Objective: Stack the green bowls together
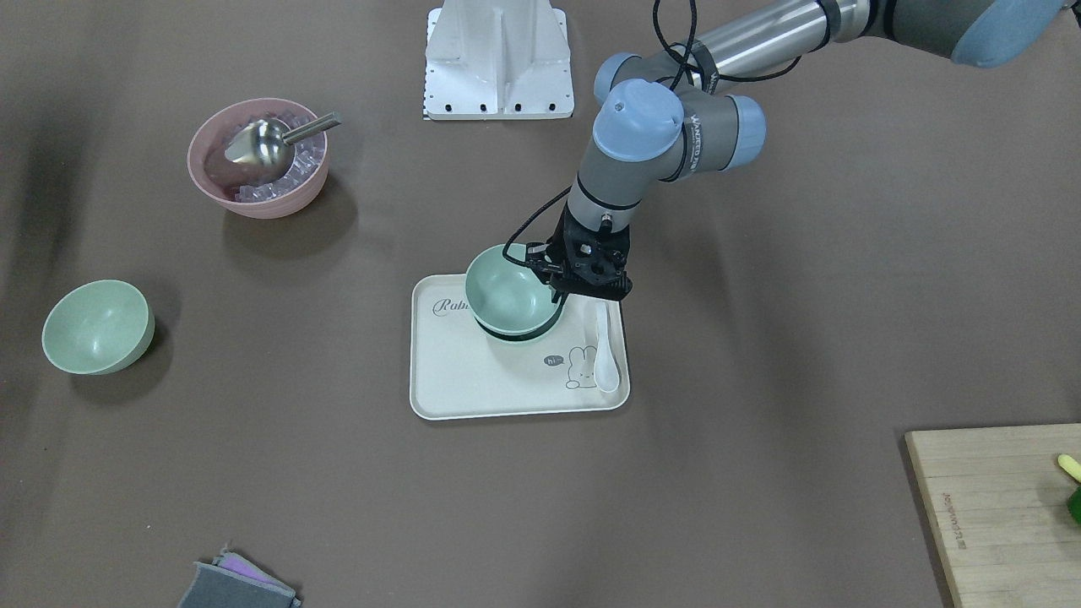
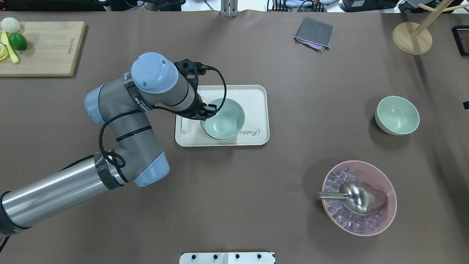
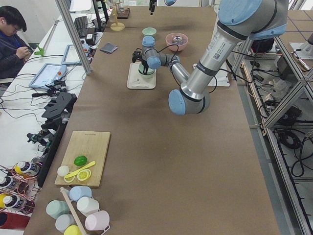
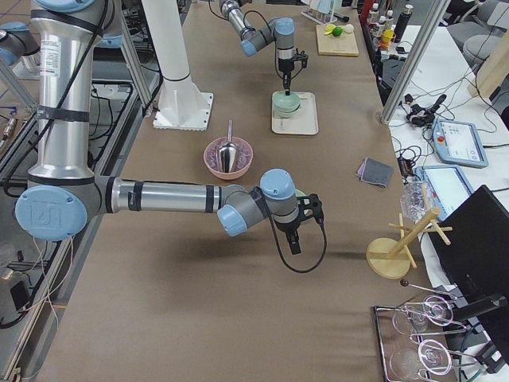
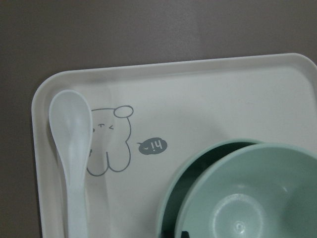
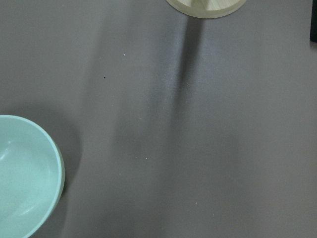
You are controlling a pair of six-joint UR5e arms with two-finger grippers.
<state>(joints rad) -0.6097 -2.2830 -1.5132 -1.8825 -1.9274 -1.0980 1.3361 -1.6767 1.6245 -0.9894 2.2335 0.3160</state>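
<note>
Left gripper (image 1: 562, 291) is down over the cream rabbit-print tray (image 1: 473, 388), jaws closed on the near-side rim of the upper green bowl (image 1: 507, 291); in the left wrist view a dark fingertip shows just inside that rim. This bowl sits in the mouth of the lower green bowl (image 1: 517, 335), which stands on the tray. The two are not concentric: the upper one is shifted to one side, and a dark crescent of the lower bowl's inside shows beside it. Cannot tell whether it is fully seated or held slightly proud. White spoon (image 1: 605, 355) lies on the tray just right of the pair in the front-facing view, apart from both. Third green bowl (image 1: 97, 328) stands alone, upright on the desk (image 1: 760, 422), well apart at far left of that view; the pink bowl (image 1: 279, 203) with ice and metal scoop (image 1: 262, 143) is beyond it. Right gripper (image 4: 293, 239) hangs near the third bowl, whose edge is at the left of the right wrist view, but cannot tell if it is open or closed. Judgement: about half done. Two bowls are nested or nearly so. Left to do: let go and clear the pair, then bring the lone bowl over and set it on top
</note>
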